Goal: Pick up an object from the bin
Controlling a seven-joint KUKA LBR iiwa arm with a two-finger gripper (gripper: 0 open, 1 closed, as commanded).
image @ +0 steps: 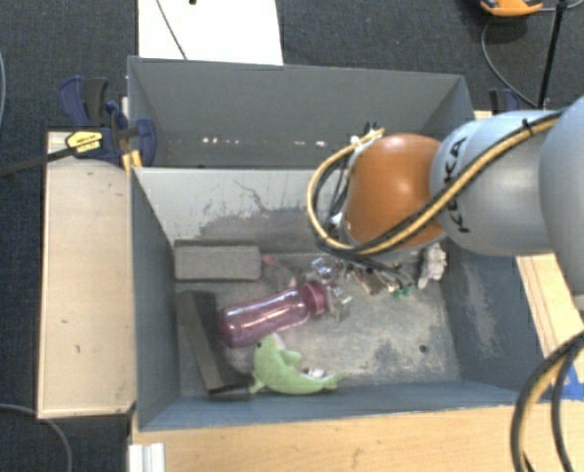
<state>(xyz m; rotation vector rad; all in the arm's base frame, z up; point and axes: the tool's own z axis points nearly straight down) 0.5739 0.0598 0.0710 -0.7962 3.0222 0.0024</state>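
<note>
My gripper [333,285] reaches down from under the orange wrist cover near the middle of the bin, its metal tips right at the cap end of a pink-purple plastic bottle [264,316] that lies on its side. The tips touch or nearly touch the bottle's dark cap; I cannot tell whether they grip it. A green soft toy [282,373] lies just in front of the bottle by the bin's near wall. A small white and green thing [422,269] lies behind the gripper to the right, partly hidden by the wrist.
A grey foam block [217,262] lies at the back left of the bin floor. A dark flat slab [202,344] leans along the left wall. The arm and its cables cover the bin's right rear part.
</note>
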